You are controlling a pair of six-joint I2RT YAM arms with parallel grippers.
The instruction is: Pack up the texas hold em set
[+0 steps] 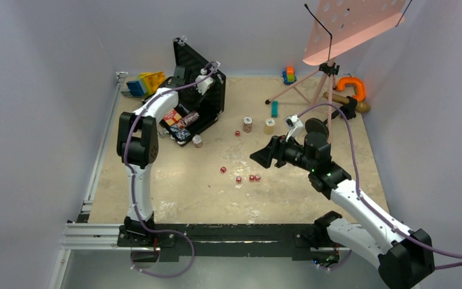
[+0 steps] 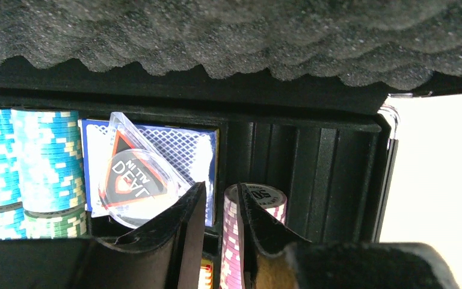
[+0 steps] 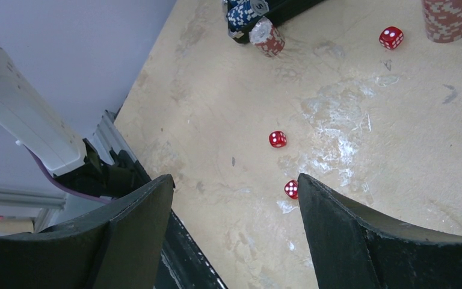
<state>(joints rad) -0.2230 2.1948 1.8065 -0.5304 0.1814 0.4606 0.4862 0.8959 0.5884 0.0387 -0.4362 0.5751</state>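
This is looking like a robotics lab test cell. Plain pale walls (image 1: 42, 120) are closing in a worn beige desk (image 1: 180, 186) on three sides. An aluminium profile rail (image 1: 90, 235) is running along its near edge, where the white left arm (image 1: 139, 180) and right arm (image 1: 361, 211), trailing purple cables (image 1: 451, 262), are standing bolted.

Soft, even light overhead, barely a shadow on the surface (image 1: 186, 192). Around the left claw (image 2: 219, 192) it's murky, near fingers (image 2: 180, 241) blurred, the right edge blown out white; the right claw (image 3: 234, 180) looms dark and soft above pale glare patches.
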